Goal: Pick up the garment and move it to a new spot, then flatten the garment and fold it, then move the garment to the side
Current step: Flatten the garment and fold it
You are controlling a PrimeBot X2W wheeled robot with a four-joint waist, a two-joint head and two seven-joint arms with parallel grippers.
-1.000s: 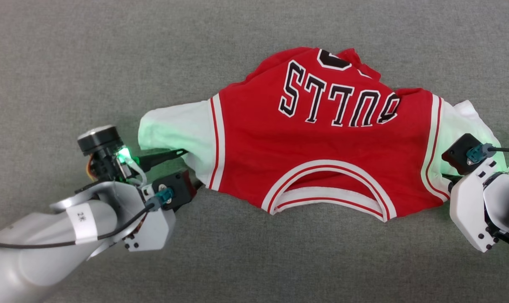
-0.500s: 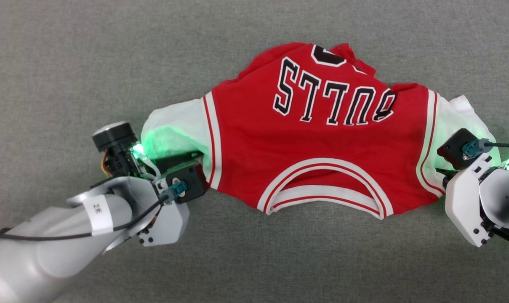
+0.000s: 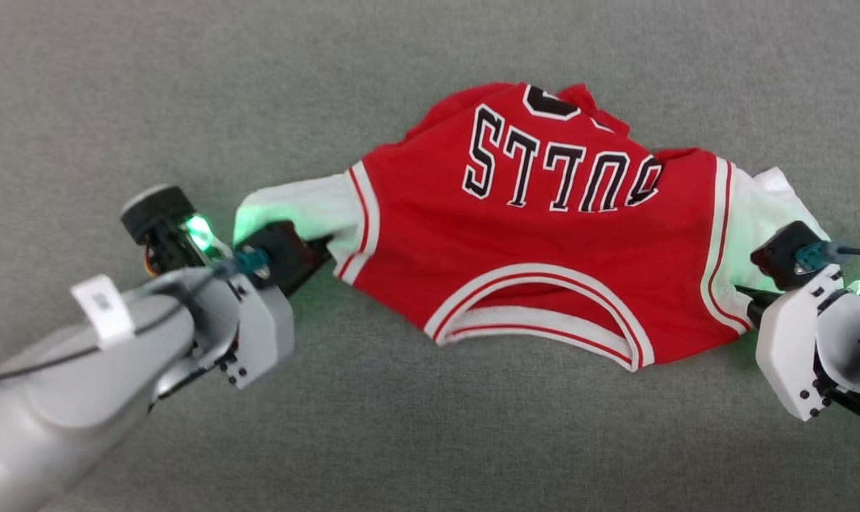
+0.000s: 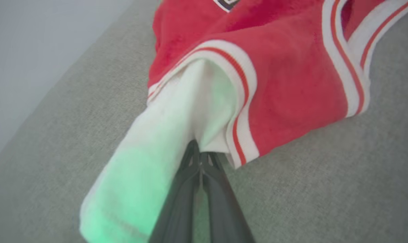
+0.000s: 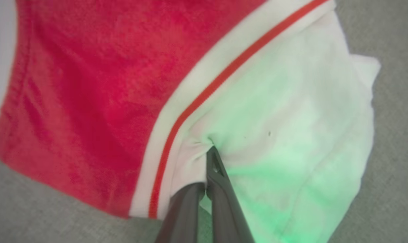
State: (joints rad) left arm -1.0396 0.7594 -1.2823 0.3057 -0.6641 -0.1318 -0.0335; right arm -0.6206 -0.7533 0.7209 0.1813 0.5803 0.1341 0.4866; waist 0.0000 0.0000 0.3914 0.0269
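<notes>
The garment (image 3: 536, 242), a red jersey with white sleeves, striped trim and black lettering, lies crumpled on the grey surface with its neck opening toward me. My left gripper (image 3: 324, 245) is shut on the garment at the white left sleeve; in the left wrist view its fingers (image 4: 198, 162) pinch the sleeve (image 4: 177, 114) beside the striped trim. My right gripper (image 3: 750, 294) is shut on the garment at the white right sleeve, bunching the fabric (image 5: 204, 148) at the fingertips (image 5: 213, 158). The jersey's far hem is folded under.
Grey fabric surface (image 3: 188, 85) spreads all round the jersey. In the left wrist view a pale wall or floor (image 4: 28, 40) lies beyond the surface's edge.
My left gripper moved in on the left sleeve and closed on it from wide open. The sleeve is now drawn narrower. The right gripper kept its grip.
</notes>
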